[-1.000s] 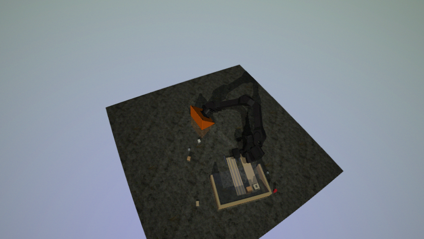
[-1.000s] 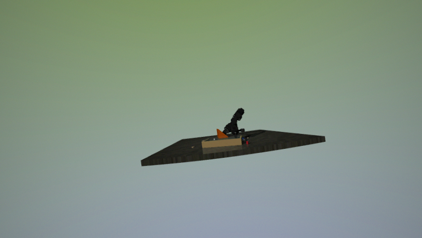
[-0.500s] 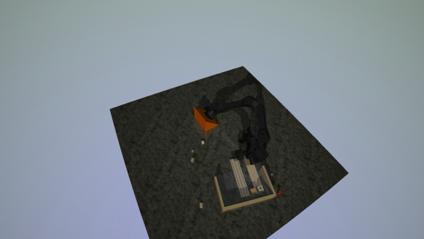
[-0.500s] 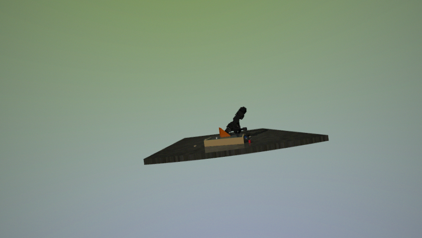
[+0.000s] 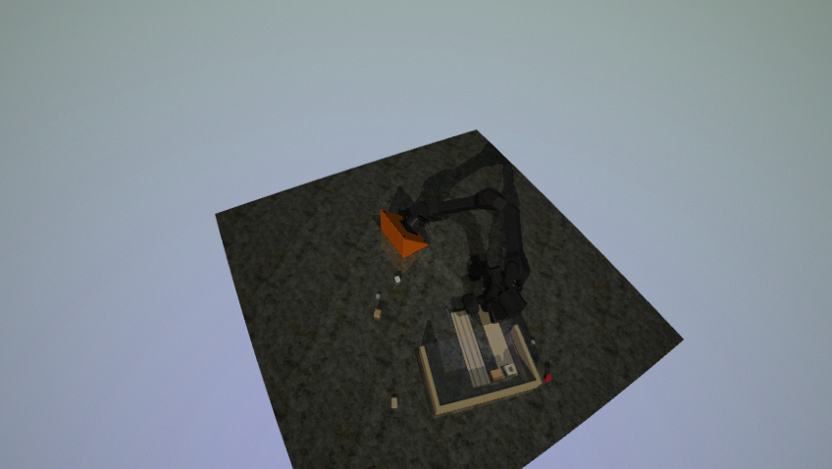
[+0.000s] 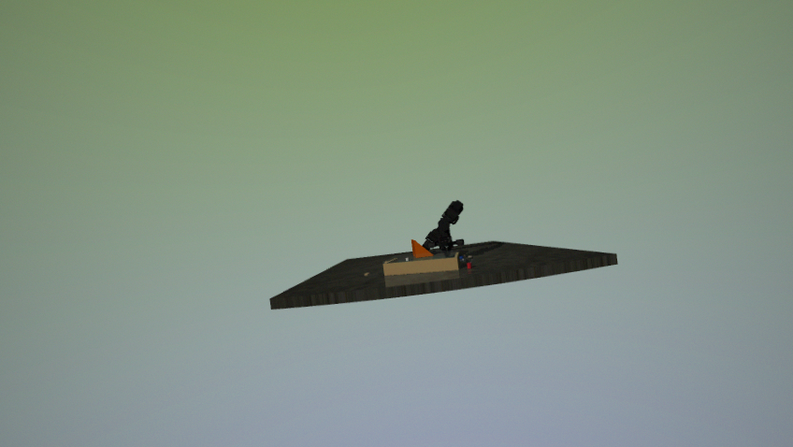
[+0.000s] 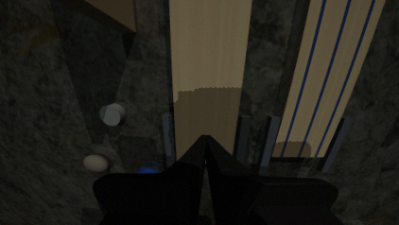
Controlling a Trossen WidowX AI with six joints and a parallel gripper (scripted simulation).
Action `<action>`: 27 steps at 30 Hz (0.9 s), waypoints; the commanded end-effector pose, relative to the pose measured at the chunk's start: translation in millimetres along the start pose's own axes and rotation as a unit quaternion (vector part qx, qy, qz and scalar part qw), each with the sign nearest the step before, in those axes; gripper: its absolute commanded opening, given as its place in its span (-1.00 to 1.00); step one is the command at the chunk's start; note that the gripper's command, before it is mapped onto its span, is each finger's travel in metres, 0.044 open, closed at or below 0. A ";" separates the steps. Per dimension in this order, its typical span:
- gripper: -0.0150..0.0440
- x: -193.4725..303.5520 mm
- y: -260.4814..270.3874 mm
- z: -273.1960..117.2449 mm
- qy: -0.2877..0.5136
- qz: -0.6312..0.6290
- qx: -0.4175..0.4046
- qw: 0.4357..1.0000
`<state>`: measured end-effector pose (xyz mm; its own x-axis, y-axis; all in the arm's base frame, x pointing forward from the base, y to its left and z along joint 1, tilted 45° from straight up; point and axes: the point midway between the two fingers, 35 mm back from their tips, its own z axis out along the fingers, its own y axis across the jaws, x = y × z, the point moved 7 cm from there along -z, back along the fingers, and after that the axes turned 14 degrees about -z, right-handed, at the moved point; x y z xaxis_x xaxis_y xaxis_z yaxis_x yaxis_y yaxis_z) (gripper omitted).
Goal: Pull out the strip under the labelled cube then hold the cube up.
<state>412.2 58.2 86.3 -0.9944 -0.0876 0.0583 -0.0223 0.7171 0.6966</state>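
The labelled cube (image 5: 509,370), pale with a dark mark, is at the far end of the plain strip, beside an orange-brown cube (image 5: 495,374). The plain wooden strip (image 5: 494,338) (image 7: 210,47) runs between dark rails; which cube rests on it is hard to tell. The strip with blue lines (image 5: 469,343) (image 7: 331,61) lies parallel beside it. My gripper (image 7: 205,139) is shut and empty. In the wrist view its tips appear over the near end of the plain strip, with a shadow ahead of them. Contact cannot be told. The arm hides the tips in the top view.
A wooden-walled box (image 5: 489,397) (image 6: 422,266) with a see-through cover surrounds the cubes and strips. Dark rails (image 7: 242,137) flank the strip ends. A grey cylinder (image 7: 113,114), a tan egg-like object (image 7: 95,163) and a blue object (image 7: 149,167) lie near the gripper. An orange wedge (image 5: 401,235) (image 6: 420,250) stands farther off.
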 end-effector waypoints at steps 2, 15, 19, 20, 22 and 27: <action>-0.49 0.1 0.7 2.1 0.001 0.000 -0.002 1.000; -0.49 -0.1 0.7 3.4 0.001 0.000 -0.002 1.000; -0.49 -0.3 0.7 3.8 0.001 0.000 -0.002 1.000; -0.49 -0.3 0.7 3.9 0.001 0.000 -0.002 1.000; -0.49 -0.5 0.7 4.1 0.001 0.000 -0.002 1.000; -0.49 -0.4 0.7 4.5 0.001 0.000 -0.002 1.000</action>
<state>412.6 58.2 85.3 -0.9948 -0.0832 0.0582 -0.0192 0.7169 0.6970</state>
